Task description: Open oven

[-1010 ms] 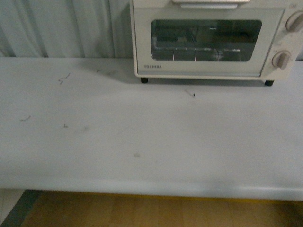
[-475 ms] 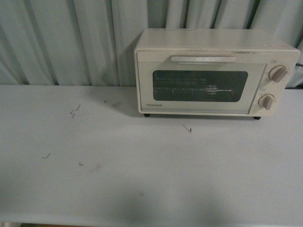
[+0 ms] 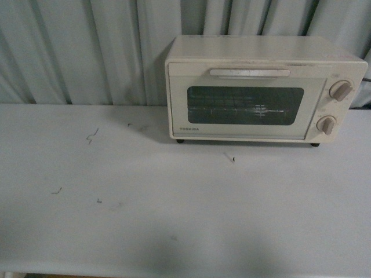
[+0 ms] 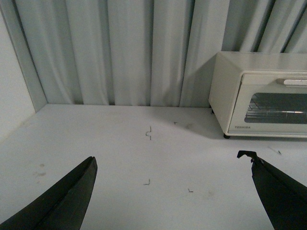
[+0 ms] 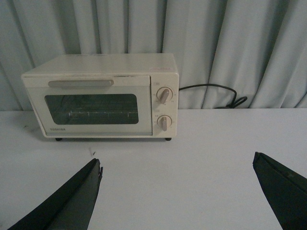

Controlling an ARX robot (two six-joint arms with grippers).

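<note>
- The oven point(image 3: 264, 90) is found at the far right of the table point(image 3: 174, 202), backed against the curtain point(image 3: 87, 52), with its door shut.
- The left gripper point(image 4: 168, 158) is seen spread wide, holding nothing, well apart from the oven.
- The right gripper point(image 5: 177, 159) is likewise spread wide and is faced toward the oven front.

Oven point(image 3: 264, 90) cream-white, dark glass window, beige knobs; table point(image 3: 174, 220) white; curtain point(image 3: 87, 52) pale grey, pleated.

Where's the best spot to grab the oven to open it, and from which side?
Take the beige bar handle across the upper front of the oven, coming straight from the front. It runs horizontally, so jaws closing above and below it should fit.
</note>
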